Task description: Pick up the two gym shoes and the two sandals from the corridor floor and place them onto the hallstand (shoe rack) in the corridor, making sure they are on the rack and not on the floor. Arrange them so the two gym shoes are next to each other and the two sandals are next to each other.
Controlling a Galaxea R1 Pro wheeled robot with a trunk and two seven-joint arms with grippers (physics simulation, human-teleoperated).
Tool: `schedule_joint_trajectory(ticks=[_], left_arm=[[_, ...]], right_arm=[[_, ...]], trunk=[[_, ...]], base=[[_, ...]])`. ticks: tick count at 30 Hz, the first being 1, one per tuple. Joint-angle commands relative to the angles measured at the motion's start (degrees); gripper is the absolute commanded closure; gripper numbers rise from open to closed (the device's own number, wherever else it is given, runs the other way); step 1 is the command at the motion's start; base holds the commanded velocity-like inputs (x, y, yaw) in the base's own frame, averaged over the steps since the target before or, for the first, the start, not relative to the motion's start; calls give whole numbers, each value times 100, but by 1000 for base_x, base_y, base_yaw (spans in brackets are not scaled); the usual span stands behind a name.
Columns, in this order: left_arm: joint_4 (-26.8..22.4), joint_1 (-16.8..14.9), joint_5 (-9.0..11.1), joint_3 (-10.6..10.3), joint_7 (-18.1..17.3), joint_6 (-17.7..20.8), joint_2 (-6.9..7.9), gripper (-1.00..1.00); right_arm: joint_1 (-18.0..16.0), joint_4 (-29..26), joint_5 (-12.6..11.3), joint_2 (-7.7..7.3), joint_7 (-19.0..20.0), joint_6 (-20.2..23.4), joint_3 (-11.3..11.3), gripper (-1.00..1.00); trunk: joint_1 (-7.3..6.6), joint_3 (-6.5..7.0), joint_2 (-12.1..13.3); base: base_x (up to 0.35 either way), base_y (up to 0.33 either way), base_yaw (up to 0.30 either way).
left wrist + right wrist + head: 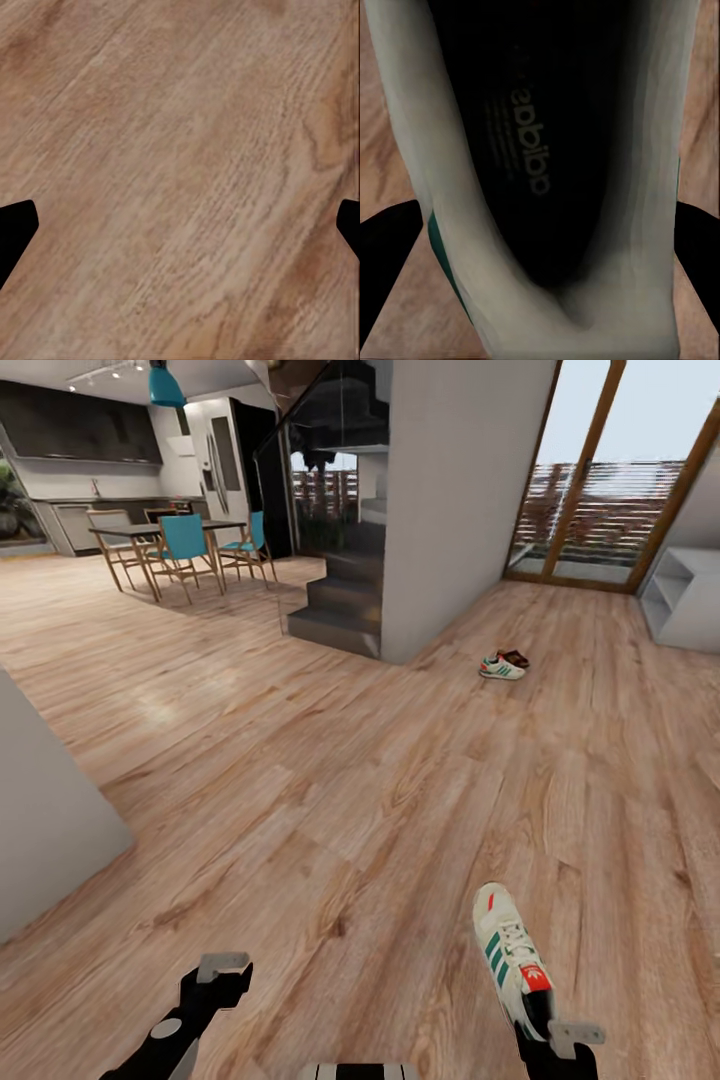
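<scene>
Robot carried one gym shoe across the corridor floor (330, 760), judged mid-transport toward the rack.

The right gripper (548, 1028), at five o'clock in the head view, was clamped on the heel of a white, green-striped sneaker (510, 952), toe pointing to twelve. The left gripper (222, 966), at seven o'clock, had fingers apart, holding nothing. At two o'clock, well apart, lay a second sneaker (500, 668) touching one brown sandal (514, 657); a second sandal could not be made out. A whitish shelf unit (682, 600) stood at two o'clock. The next move likely called for finding the hallstand.
</scene>
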Motion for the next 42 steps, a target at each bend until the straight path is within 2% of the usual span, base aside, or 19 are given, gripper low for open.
schedule_joint_trajectory(ticks=[1, 7, 10, 15, 31, 42], left_arm=[[15, -1, -1, 32, -31, -15, -3, -100], [57, -1, -1, 32, -31, -48, -4, -100], [72, -1, -1, 32, -31, -288, -10, -100], [75, -1, -1, 32, -31, -392, -24, -100], [74, -1, -1, 32, -31, -412, -29, -100], [84, -1, -4, 32, -31, -429, -31, -100]], right_arm=[[-3, 11, 0, 1, 4, -18, -6, 100], [-4, 26, -2, 1, 4, -13, -7, 100], [-5, 27, 2, 1, 7, -13, -7, 100], [-6, 33, 4, 16, 11, -13, 1, 100], [-6, 28, -2, 28, 11, -4, 2, 100], [-6, 27, -4, 36, 11, -4, 2, 100]], trunk=[[-3, 21, 0], [-19, 168, 8], [-27, 241, 12], [-40, 362, 19], [-391, 681, 661], [-391, 702, 661]], base=[[0, 0, -292], [0, 0, -293], [0, 0, -293], [0, 0, -294], [0, 0, -294], [15, 0, -294]])
